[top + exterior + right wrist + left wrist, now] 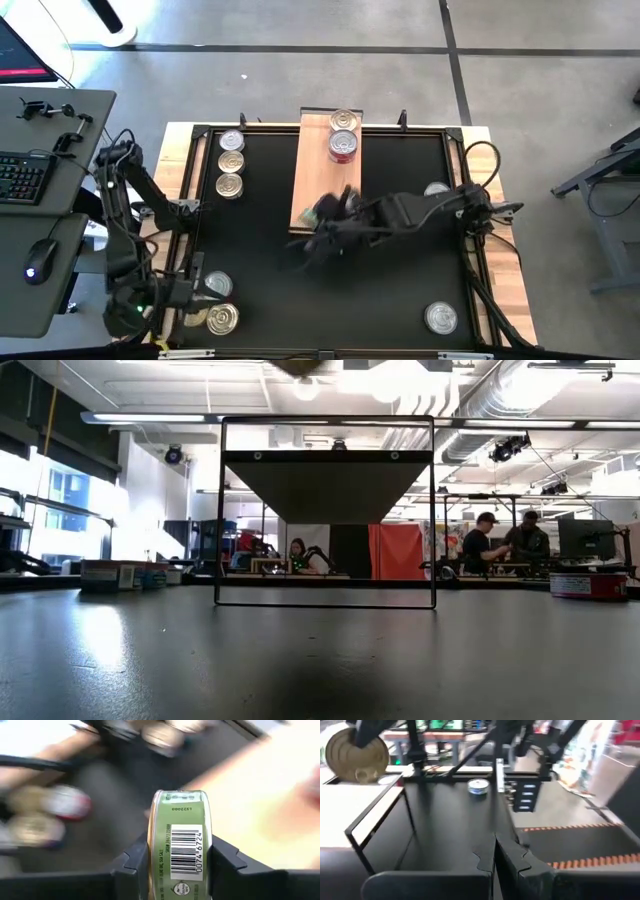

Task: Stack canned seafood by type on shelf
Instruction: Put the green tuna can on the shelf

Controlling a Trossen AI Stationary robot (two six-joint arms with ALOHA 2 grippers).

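Note:
My right gripper (322, 222) reaches from the table's right side to the near end of the shelf (318, 185), a light wooden board. It is shut on a flat tin with a green label and barcode (181, 842). Two tins stand one behind the other at the shelf's far end (343, 138), the nearer one red-labelled. Three loose tins lie in a row by the far left corner (231, 162), and three lie at the near left (220, 303). My left gripper (495, 856) is shut beside those three and touches nothing. My right gripper pinches the green-labelled tin between its two fingers (136, 861), one finger on each flat face. The tin stands on edge in the hold, with its labelled side wall (184, 820) toward the wrist camera. It appears lifted clear of the table.
One tin lies near the table's near right corner (441, 318), and another shows at the right edge behind my right arm (437, 189). A black frame rail runs around the tabletop (200, 215). Black tabletop shows on both sides of the shelf.

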